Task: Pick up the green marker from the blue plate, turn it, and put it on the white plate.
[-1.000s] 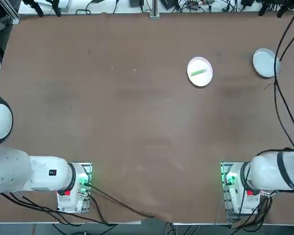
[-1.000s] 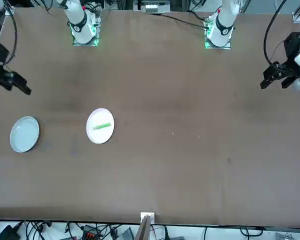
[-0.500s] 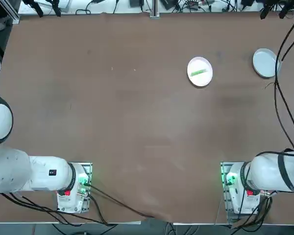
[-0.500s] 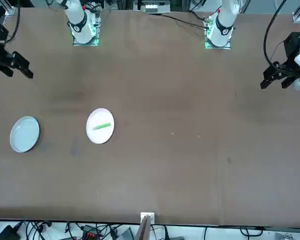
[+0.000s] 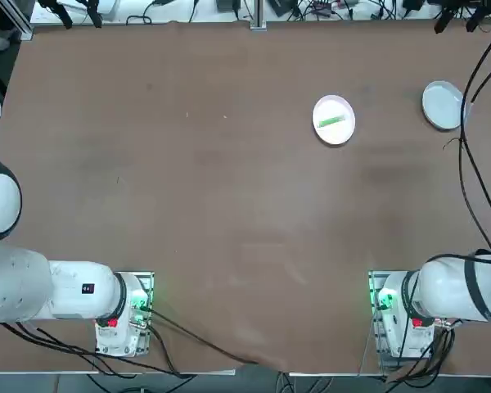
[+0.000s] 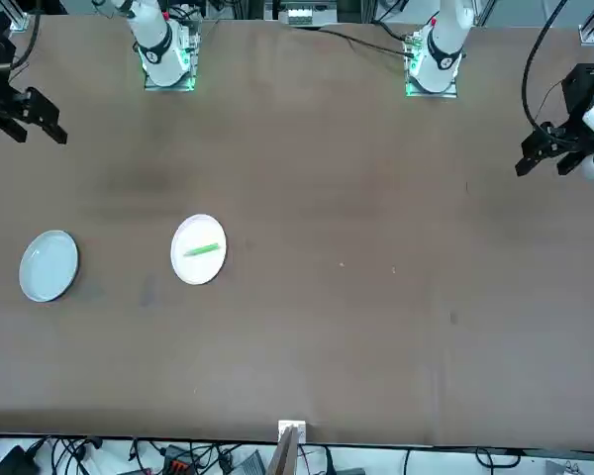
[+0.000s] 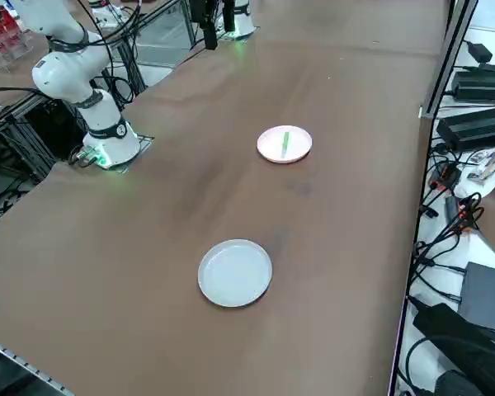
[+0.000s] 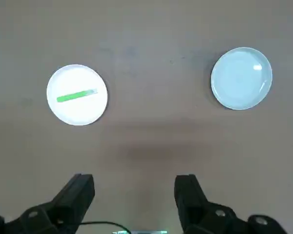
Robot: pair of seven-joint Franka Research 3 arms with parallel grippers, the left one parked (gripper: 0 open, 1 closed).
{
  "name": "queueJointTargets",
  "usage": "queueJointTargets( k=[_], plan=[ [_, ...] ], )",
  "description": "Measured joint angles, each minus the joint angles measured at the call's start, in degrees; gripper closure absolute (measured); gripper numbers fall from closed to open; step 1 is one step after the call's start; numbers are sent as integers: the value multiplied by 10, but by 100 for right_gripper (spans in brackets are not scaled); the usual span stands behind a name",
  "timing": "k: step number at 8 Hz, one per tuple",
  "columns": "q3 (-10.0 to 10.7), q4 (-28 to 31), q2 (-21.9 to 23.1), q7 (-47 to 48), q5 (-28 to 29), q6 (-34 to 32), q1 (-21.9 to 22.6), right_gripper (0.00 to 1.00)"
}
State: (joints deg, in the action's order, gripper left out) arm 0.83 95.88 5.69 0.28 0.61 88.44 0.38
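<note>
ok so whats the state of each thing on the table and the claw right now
green marker: lying flat on the white plate, not held
white plate: on the table, holding the marker
blue plate: on the table, empty, apart from the white plate
right claw: open, holding nothing, raised high above the table with both plates below it

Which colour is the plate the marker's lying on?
Bright white plate under the green marker; clearest in the right wrist view.
</note>
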Motion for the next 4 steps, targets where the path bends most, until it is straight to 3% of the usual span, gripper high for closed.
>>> queueJointTargets(
  k=[4],
  plan=[
    [5, -3, 0, -1, 23, 0, -1, 0]
  ],
)
